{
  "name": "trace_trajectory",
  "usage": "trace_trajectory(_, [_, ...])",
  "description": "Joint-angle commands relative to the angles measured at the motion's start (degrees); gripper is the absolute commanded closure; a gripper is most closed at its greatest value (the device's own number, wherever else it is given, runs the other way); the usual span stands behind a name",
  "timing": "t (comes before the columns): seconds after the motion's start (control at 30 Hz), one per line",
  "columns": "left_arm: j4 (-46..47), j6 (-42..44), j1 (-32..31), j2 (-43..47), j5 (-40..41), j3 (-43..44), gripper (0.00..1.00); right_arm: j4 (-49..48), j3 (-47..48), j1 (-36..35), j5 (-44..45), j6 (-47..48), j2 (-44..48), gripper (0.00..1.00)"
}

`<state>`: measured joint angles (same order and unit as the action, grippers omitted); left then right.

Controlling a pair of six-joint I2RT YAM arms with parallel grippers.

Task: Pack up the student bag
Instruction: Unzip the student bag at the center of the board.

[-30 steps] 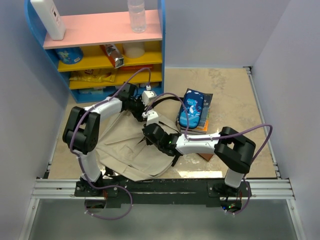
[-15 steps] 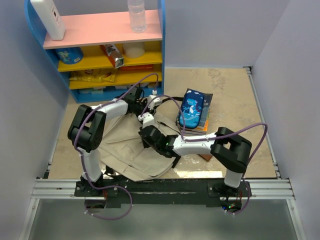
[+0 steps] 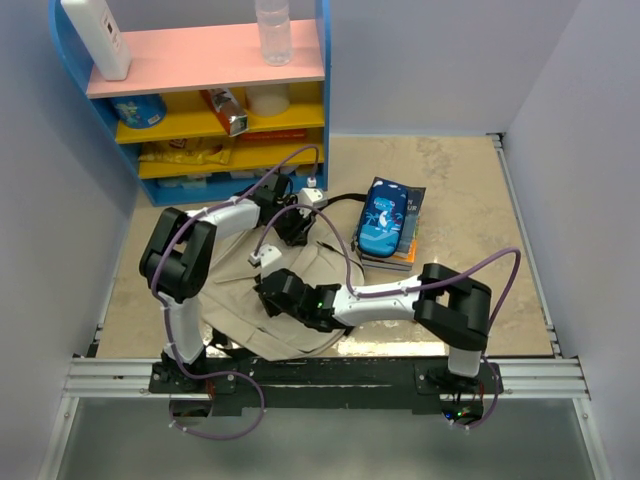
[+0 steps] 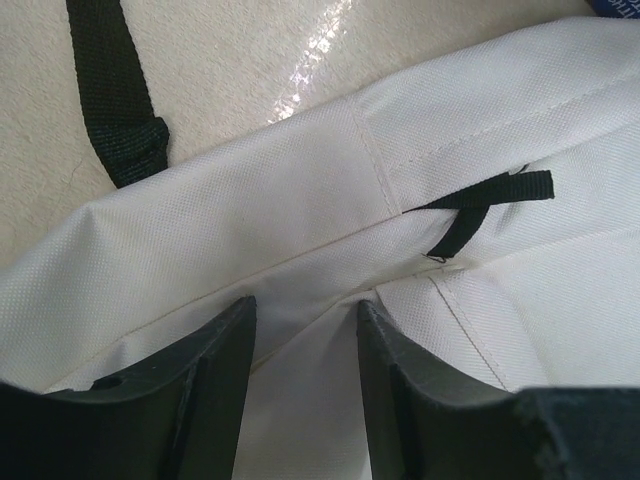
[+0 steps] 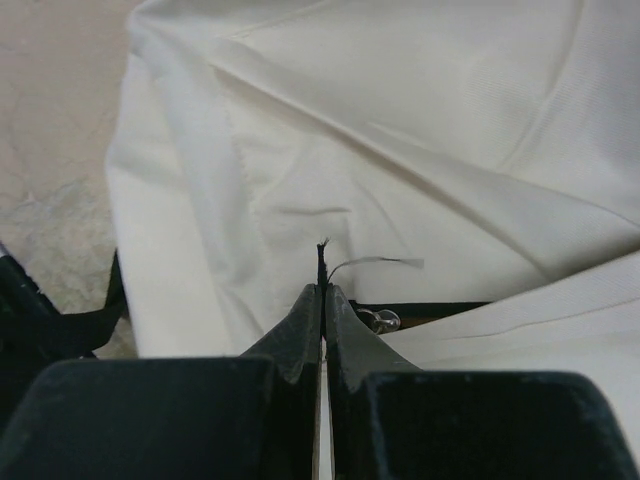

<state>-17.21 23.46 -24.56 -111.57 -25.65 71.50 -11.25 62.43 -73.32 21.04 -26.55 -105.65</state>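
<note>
Big cream bag [image 3: 232, 300] flat on the counter [image 3: 460, 180], near the front, between the two arms. Left claw [image 4: 302, 312] at the far edge of the bag, partly spread, a fold of the cloth in the gap. Right claw [image 5: 322, 290] low over the bag, pressed together, pinching a thin black tab [image 5: 321, 258] beside a small silver zip piece [image 5: 380, 320]. Blue pencil case [image 3: 383, 215] on top of books [image 3: 398, 256], near the bag on its right.

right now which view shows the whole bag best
Top external: only there does the bag show its full outline. Left wrist gives just a seam and a black loop; right wrist gives just creased cloth.
</note>
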Motion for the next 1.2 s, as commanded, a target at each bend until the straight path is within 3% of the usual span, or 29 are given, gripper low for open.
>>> trace_trajectory(0.0, [3.41,-0.79,-0.49,-3.48,4.38,1.0,0.51,-3.08,4.18,-2.7,-7.23,1.93,-0.87,1.0])
trace_trajectory(0.27, [3.15,-1.14,-0.49,-3.3,4.73,2.23,0.51,-2.64,5.42,-4.02,-13.12,2.99,-4.57,1.0])
trace_trajectory(0.37, [2.8,-1.23,-0.49,-3.13,4.64,2.67,0.51,-1.68,4.72,-4.02,-12.34,3.52,-4.66,0.63])
trace_trajectory(0.4, [2.62,-1.14,-0.49,-2.95,4.82,2.5,0.51,-1.33,4.54,-3.94,-11.03,3.52,-4.31,0.45])
trace_trajectory(0.53, [2.62,-0.88,-0.4,-1.55,5.34,1.53,0.49,-0.36,2.7,-3.94,-7.69,5.09,0.33,0.26])
trace_trajectory(0.73, [2.45,-0.35,0.38,1.7,6.23,-0.93,0.46,0.44,-1.16,-2.09,-2.33,5.37,5.36,0.3])
trace_trajectory(0.97, [1.04,-0.87,3.11,5.92,5.17,-3.12,0.44,1.92,-4.69,3.26,5.14,1.68,8.18,0.5])
trace_trajectory(1.17, [1.3,-1.4,5.13,9.17,4.82,-5.32,0.44,12.02,1.45,4.15,18.04,-5.35,2.65,0.43])
